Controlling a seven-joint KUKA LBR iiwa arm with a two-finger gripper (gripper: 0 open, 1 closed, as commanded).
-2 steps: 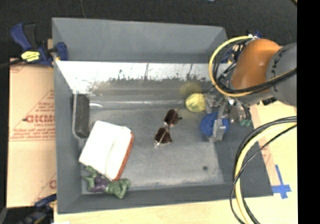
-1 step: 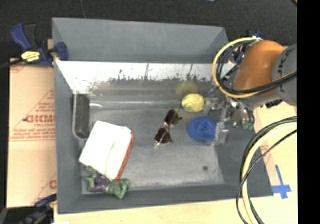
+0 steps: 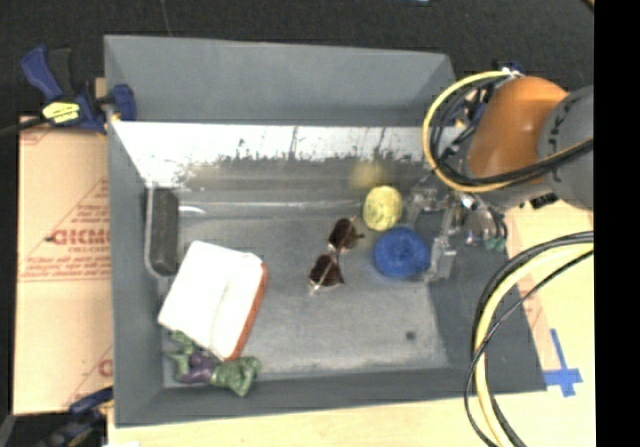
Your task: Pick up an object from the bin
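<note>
Arm enters from the right, its orange-covered wrist over the bin's (image 3: 280,85) right wall. The gripper (image 3: 445,230) sits low by that wall; whether it is released or clenched cannot be told. A blue fuzzy ball (image 3: 402,253) lies just beside it, with a yellow ball (image 3: 382,207) behind. Sunglasses (image 3: 333,253) lie mid-floor and a white book (image 3: 212,297) far left, with bare floor between.

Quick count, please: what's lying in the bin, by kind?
Balls: 2 (pale yellow round ball, blue fuzzy ball)
Dark-lensed sunglasses: 1
White pad with orange edge: 1
Green and purple toy figure: 1
Dark grey rectangular block: 1
Total: 6
</note>
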